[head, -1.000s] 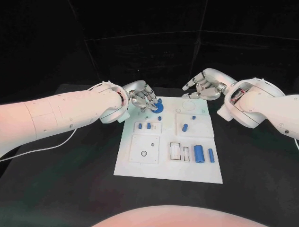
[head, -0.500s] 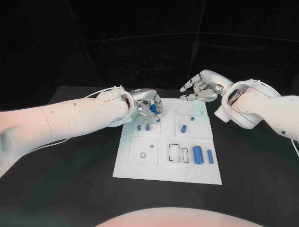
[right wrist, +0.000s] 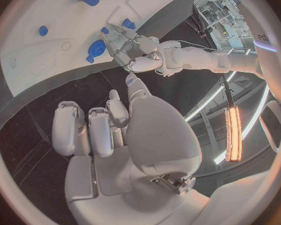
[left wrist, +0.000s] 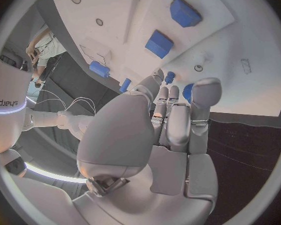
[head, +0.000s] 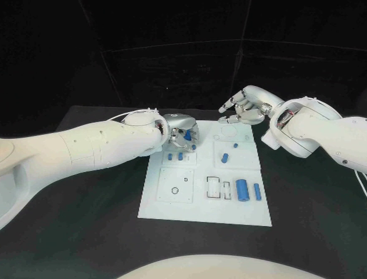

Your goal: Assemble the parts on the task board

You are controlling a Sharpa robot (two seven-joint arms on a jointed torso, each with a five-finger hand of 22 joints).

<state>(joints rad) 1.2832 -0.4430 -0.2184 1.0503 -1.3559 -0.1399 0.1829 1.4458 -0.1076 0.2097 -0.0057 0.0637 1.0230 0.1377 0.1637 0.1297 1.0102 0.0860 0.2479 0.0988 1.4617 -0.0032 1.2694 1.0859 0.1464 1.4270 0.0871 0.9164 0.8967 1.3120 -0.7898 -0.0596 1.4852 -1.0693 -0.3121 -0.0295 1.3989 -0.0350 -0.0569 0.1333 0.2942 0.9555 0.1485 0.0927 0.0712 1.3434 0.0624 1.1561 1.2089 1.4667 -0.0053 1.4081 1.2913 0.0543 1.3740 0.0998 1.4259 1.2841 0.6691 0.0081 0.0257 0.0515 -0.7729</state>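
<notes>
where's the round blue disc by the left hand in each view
Head view: round blue disc at the task board's far left corner, under the left hand.
Left wrist view: partly hidden behind the fingers, blue edge.
Right wrist view.
Shared landmark: the left hand over it.

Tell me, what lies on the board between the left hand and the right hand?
In the head view, only bare white task board at its far edge, with a faint circle outline, lies between the left hand and the right hand.

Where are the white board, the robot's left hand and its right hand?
task board (head: 204,210), head view, bare near edge.
left hand (head: 181,131), head view, its middle.
right hand (head: 244,108), head view, its middle.
</notes>
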